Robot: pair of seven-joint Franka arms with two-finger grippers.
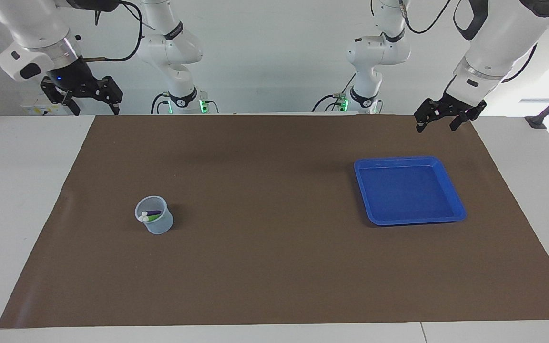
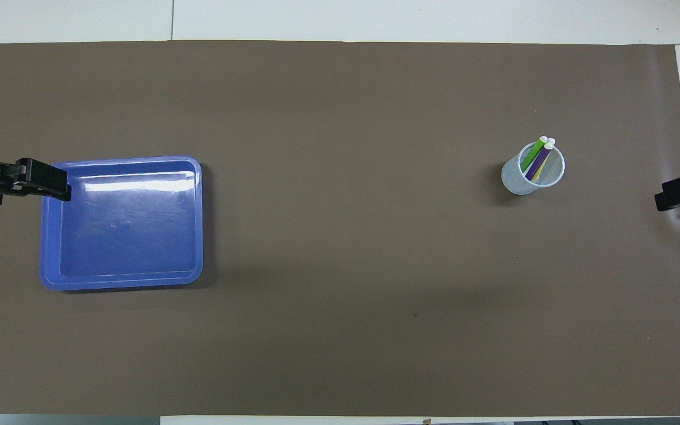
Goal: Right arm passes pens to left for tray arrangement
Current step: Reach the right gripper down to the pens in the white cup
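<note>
Three pens [image 1: 151, 214], purple, green and yellow, stand together in a small translucent cup [image 1: 156, 224] on the brown mat toward the right arm's end; the pens [image 2: 538, 158] and the cup [image 2: 516, 178] also show in the overhead view. The blue tray [image 1: 408, 190] lies empty toward the left arm's end, and shows from overhead too [image 2: 121, 224]. My right gripper [image 1: 94, 105] [image 2: 679, 192] hangs open and empty in the air over the table's edge by its base, apart from the cup. My left gripper [image 1: 438, 125] hangs open and empty over the mat's edge by the tray [image 2: 51, 180].
The brown mat [image 1: 274, 257] covers most of the white table [image 1: 12, 200]. My two white arms with green lights [image 1: 179, 62] [image 1: 374, 57] stand at the robots' edge of the table.
</note>
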